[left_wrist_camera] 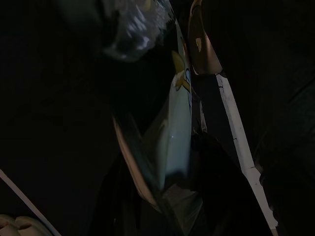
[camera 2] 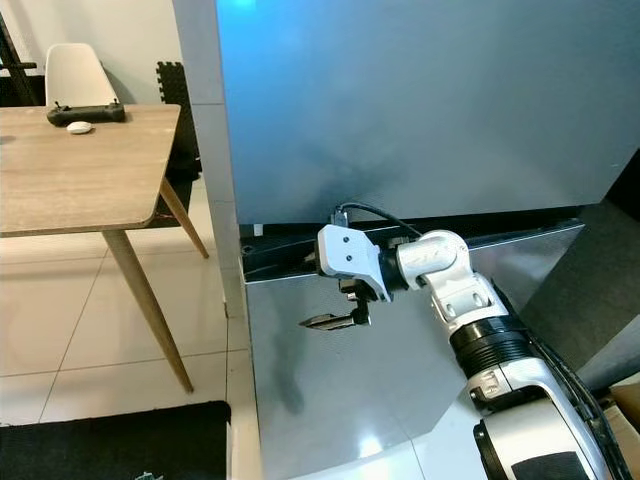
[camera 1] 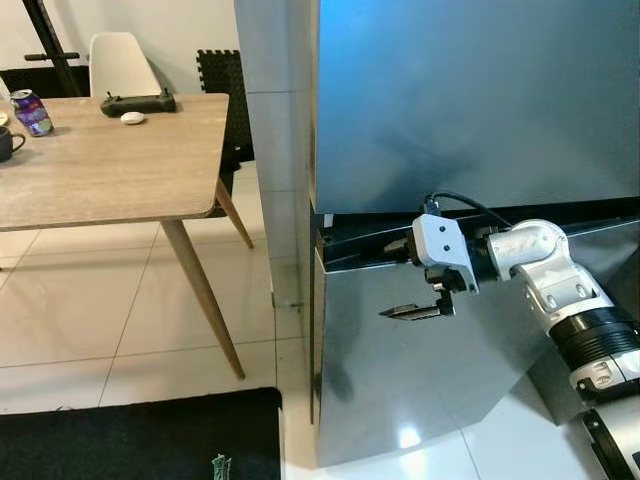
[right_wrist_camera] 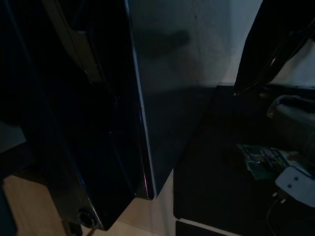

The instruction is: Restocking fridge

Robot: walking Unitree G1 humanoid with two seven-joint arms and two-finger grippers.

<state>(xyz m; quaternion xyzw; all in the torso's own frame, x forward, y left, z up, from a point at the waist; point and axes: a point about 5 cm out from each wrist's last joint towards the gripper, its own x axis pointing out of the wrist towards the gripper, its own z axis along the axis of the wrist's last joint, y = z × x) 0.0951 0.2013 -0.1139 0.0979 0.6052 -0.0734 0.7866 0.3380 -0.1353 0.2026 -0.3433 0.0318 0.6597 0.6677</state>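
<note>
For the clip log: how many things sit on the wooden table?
4: a can and dark mug at its left edge, a black controller and white object near the far edge. More may lie off-frame.

My two head eyes look forward and down from close range, sharing the fridge (camera 1: 470, 110), desk (camera 1: 110, 160) and my right arm. The right wrist camera sits tight against the fridge's edge; the left's is dark.

A wooden table (camera 1: 110, 165) holds a soda can (camera 1: 30, 112), remote controller (camera 1: 138, 102) and mug (camera 1: 8, 144).
</note>
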